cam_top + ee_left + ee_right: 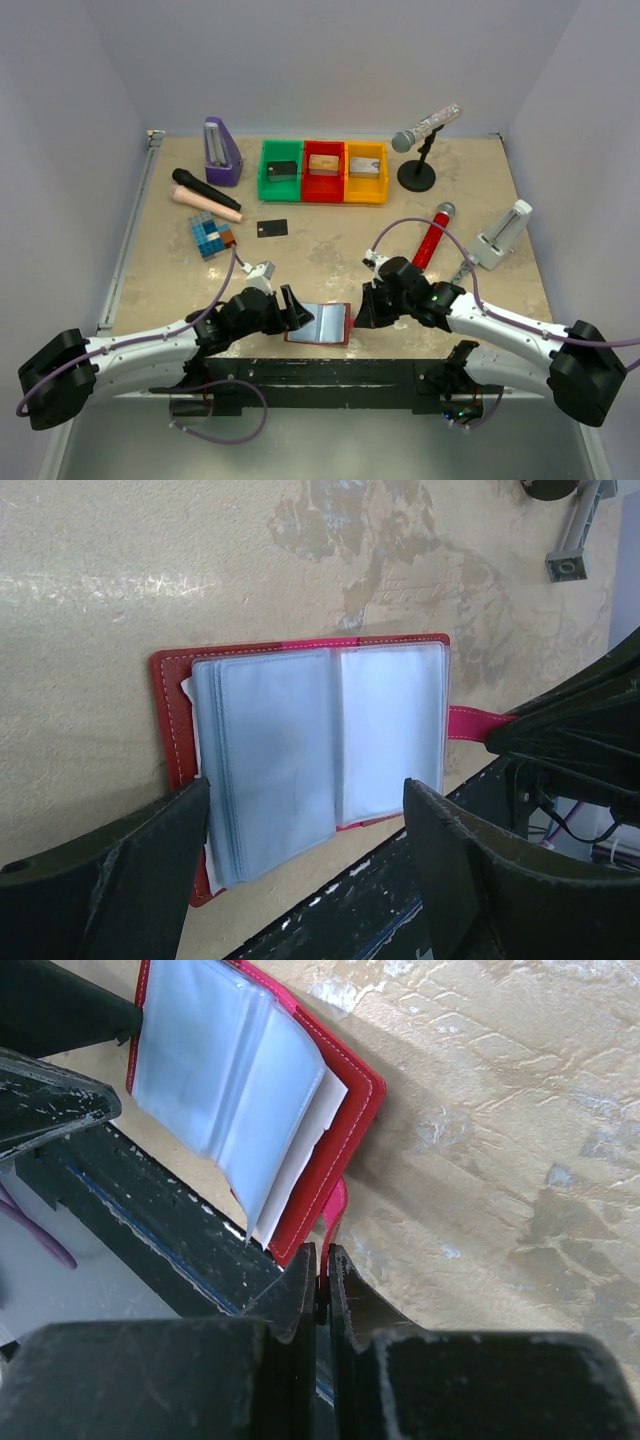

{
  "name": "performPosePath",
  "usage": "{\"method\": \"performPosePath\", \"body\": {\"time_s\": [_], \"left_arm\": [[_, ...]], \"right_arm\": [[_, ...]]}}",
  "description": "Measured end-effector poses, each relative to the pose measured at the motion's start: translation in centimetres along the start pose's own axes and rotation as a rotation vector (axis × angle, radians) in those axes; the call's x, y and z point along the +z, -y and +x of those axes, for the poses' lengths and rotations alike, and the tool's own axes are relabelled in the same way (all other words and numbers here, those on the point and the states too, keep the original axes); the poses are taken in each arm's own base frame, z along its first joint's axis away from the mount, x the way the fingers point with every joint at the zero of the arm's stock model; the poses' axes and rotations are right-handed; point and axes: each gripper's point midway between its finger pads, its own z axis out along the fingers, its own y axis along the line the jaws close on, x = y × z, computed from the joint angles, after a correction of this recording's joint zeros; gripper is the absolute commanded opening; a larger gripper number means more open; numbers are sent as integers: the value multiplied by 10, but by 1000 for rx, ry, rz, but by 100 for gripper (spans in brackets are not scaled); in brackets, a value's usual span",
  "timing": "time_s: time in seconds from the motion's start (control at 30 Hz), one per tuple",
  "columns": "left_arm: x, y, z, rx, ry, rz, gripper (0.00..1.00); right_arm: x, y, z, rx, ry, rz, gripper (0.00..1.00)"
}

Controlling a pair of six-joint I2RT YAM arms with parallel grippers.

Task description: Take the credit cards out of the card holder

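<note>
The dark-red card holder (318,324) lies open near the table's front edge, its pale bluish pockets (300,750) facing up. My left gripper (308,792) is open, one finger (150,855) at each side of the pocket stack and nothing between them. My right gripper (320,1260) is shut on the holder's pink snap tab (337,1202), also visible as the tab (468,723) at the holder's right edge. One black credit card (272,228) lies flat farther back on the table. No card shows clearly inside the pockets; a white edge (312,1150) sticks out.
Green, red and yellow bins (323,171) with small blocks stand at the back. A purple metronome (221,152), two microphones (205,198), a cube puzzle (210,236), a red microphone (431,236), a mic stand (417,170) and a white stand (502,235) surround the middle. A black rail (380,900) runs along the near edge.
</note>
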Motion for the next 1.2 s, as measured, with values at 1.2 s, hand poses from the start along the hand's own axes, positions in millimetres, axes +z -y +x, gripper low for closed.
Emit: {"method": "performPosePath", "body": {"time_s": [1.2], "left_arm": [[-10, -3, 0, 36, 41, -16, 79]], "right_arm": [[2, -3, 1, 0, -11, -19, 0]]}}
